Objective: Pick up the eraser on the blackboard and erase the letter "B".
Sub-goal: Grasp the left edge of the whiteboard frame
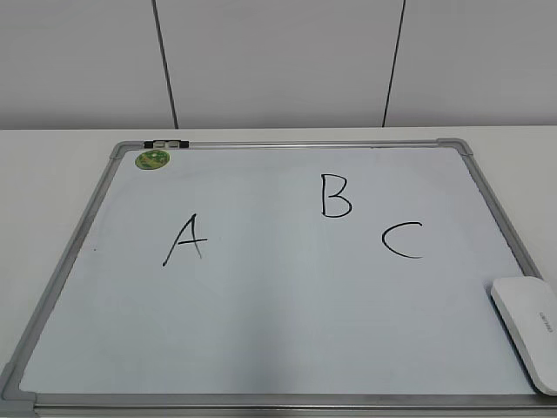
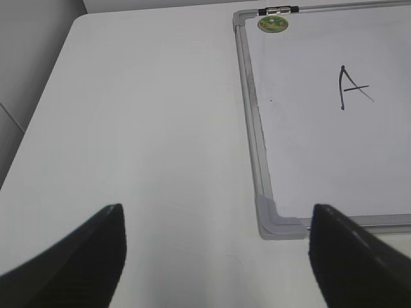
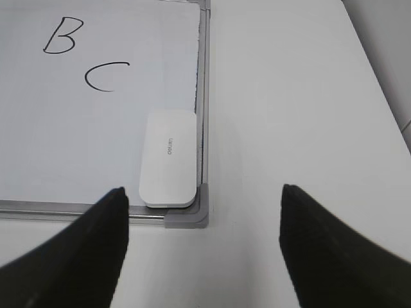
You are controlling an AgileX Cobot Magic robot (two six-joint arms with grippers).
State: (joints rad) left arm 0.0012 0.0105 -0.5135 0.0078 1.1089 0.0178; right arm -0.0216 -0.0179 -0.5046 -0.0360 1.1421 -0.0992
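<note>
Careful: your wide-open, empty right gripper (image 3: 202, 247) could bump the white plastic eraser (image 3: 168, 159) at 11 o'clock into the black letter "C" (image 3: 104, 77).

The blackboard (image 1: 278, 348) lies flat on the tabletop (image 1: 52, 152), filling most of the frame. On it, the letter "B" (image 1: 335, 196) sits centre-right, the "A" (image 1: 184, 240) lower left, the "C" (image 1: 403, 239) lower right. The eraser (image 1: 529, 326) rests at the lower-right corner, the magnet (image 1: 152, 159) upper left.

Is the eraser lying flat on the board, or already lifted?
Lying flat: the eraser rests on the blackboard in its near right corner, with the open right gripper clear of it.
</note>
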